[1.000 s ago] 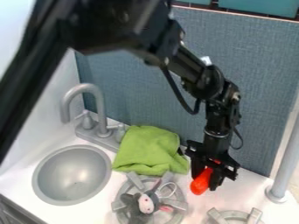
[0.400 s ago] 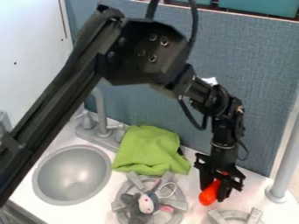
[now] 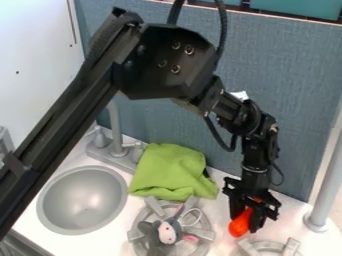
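The black gripper (image 3: 248,217) is closed around a red-orange object (image 3: 239,225), near the front burner (image 3: 269,248). The object's long axis slants, its rounded, smooth, seemingly plastic bulb pointing down and leftward, its narrower part up between the fingers. A soft, rumpled green cloth (image 3: 169,171) lies left of it; a grey plush mouse (image 3: 162,233) rests on the other burner (image 3: 205,234).

Your robot arm (image 3: 63,117) is black, with a long, straight bar at the left. Near the top middle, your big, chunky block (image 3: 157,62) has round, shiny screws (image 3: 189,50). Bendy black cables (image 3: 222,25) run by it. Right of the middle, you've got a little white patch (image 3: 239,94), a thin, pale ring (image 3: 254,169) and a black gripper (image 3: 246,223).
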You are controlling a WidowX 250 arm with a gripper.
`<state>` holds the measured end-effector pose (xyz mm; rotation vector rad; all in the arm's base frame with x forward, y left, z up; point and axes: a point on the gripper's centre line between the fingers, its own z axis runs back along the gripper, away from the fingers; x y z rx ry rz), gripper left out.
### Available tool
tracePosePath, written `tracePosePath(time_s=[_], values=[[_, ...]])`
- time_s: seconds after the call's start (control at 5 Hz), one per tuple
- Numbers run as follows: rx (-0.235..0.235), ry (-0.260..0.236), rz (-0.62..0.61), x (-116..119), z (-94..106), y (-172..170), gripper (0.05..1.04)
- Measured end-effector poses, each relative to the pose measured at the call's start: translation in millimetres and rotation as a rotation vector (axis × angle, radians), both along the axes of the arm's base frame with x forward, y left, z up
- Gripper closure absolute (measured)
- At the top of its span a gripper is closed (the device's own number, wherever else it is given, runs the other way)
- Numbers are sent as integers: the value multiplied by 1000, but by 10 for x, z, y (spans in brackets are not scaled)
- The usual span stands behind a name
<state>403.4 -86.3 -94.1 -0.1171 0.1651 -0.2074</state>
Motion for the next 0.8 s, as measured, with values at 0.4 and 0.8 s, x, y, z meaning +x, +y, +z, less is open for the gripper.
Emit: tracePosePath(time_s=[0.4,0.8], values=[[-11,18,7,-68,-44,-5,77],[8,-89,39,-232,465,91,83]])
